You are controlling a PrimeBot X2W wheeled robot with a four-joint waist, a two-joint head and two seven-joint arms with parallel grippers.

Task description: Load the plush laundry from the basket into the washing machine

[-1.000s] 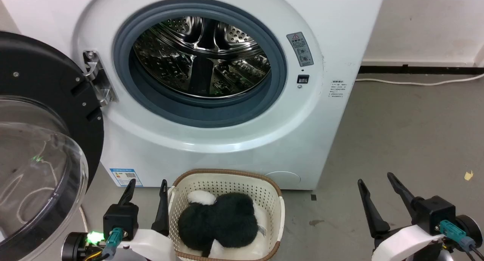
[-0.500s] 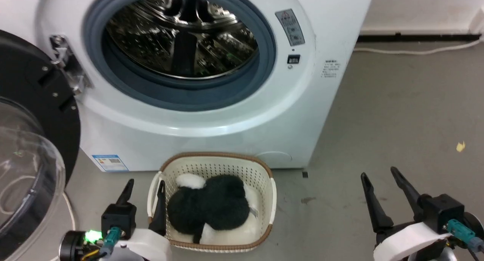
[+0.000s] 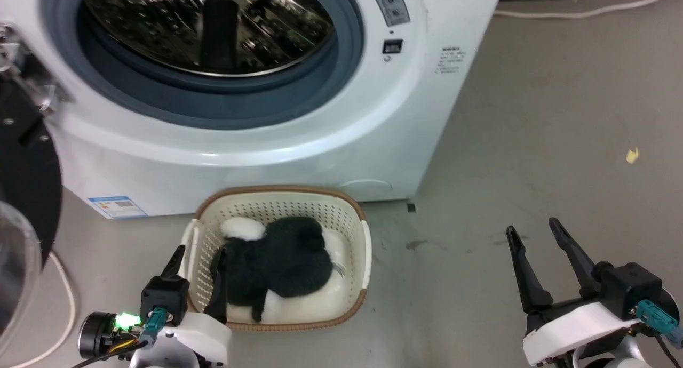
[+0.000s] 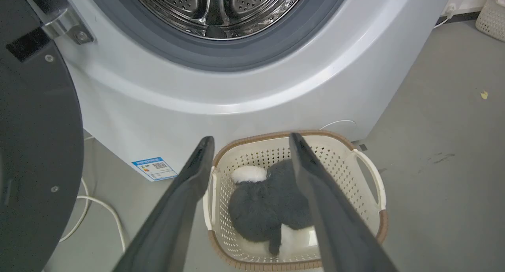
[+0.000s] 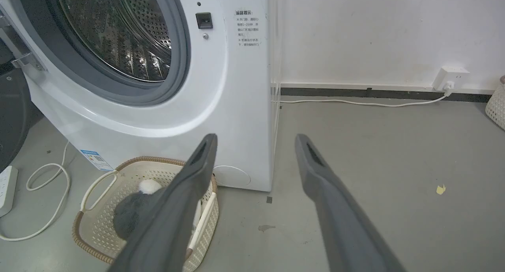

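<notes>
The black-and-white plush laundry (image 3: 277,261) lies in the basket (image 3: 277,193) before the open washing machine (image 3: 267,160). Our left gripper (image 3: 200,249) hovers spread wide over the basket's left rim; our right gripper (image 3: 532,225), equally wide, hangs well apart

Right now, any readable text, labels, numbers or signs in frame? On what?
"温馨提示:" heads the printed notice on the washing machine front, right of the door opening. The lines under it are too small to read.
Blue sticker, low on the machine's front: QR code, print too small to read.
Grey warning label beside the door ring: blurred, unreadable.
</notes>
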